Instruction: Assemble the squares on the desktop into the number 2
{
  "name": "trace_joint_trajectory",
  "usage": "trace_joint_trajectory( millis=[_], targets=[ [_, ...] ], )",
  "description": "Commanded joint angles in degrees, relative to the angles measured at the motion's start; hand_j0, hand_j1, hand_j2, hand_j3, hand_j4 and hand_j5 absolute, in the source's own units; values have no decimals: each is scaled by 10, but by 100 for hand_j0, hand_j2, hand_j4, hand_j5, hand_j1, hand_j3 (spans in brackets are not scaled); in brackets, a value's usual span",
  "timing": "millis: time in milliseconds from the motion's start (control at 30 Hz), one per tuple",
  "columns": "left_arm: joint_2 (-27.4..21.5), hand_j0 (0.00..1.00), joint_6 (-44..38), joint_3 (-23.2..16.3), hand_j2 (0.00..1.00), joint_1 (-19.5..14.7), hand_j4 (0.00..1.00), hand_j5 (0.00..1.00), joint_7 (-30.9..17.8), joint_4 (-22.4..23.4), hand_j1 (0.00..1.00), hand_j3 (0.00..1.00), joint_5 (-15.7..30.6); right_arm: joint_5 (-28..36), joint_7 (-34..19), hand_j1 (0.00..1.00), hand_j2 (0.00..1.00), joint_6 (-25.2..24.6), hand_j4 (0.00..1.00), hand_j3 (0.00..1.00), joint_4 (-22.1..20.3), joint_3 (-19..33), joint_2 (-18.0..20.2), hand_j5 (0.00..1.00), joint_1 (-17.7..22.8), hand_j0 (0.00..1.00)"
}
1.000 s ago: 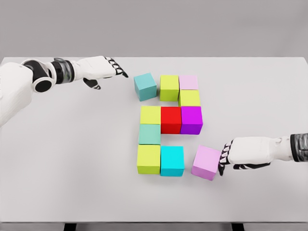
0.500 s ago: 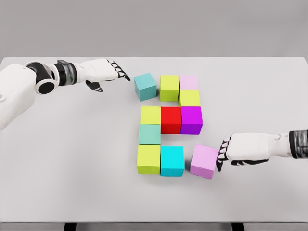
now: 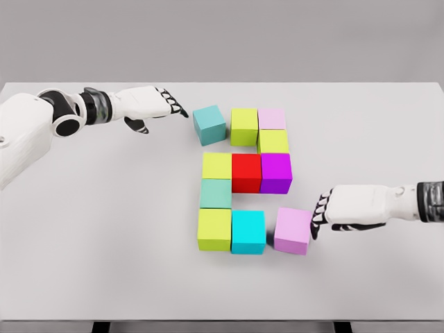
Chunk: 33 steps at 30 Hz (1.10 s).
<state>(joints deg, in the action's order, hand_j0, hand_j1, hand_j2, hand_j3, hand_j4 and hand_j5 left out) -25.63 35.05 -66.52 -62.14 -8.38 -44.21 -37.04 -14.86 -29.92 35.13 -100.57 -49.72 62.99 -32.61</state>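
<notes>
Your right hand: fingers extended, grasping nothing, fingertips touching right face of lilac cube; cube sits just left of hand, near cyan cube, narrow gap between; your left hand: fingers loose, empty, teal cube just right of fingertips, apart.

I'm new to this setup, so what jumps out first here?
Brightly colored cubes form a nearly finished 2 mid-table, the red cube at its center. The right hand presses against the pink cube at the bottom right, while the left hand reaches toward the tilted teal cube at the top left.
</notes>
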Motion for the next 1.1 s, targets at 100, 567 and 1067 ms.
trace_joint_trajectory(
  millis=[100, 567, 1067],
  targets=[
    [8, 90, 0, 2, 90, 2, 90, 90, 0, 0, 90, 90, 1, 3, -1, 56, 56, -1, 56, 56, 1, 7, -5, 56, -2, 56],
    [20, 90, 0, 2, 90, 1, 90, 90, -4, 0, 90, 90, 1, -2, 29, 56, 56, -1, 56, 56, 24, 37, -3, 56, -8, 56],
    [22, 95, 0, 4, 95, -4, 95, 95, -4, 0, 95, 95, 2, -2, 127, 56, 56, -1, 56, 56, 28, -11, 54, 56, -4, 56]
  ],
)
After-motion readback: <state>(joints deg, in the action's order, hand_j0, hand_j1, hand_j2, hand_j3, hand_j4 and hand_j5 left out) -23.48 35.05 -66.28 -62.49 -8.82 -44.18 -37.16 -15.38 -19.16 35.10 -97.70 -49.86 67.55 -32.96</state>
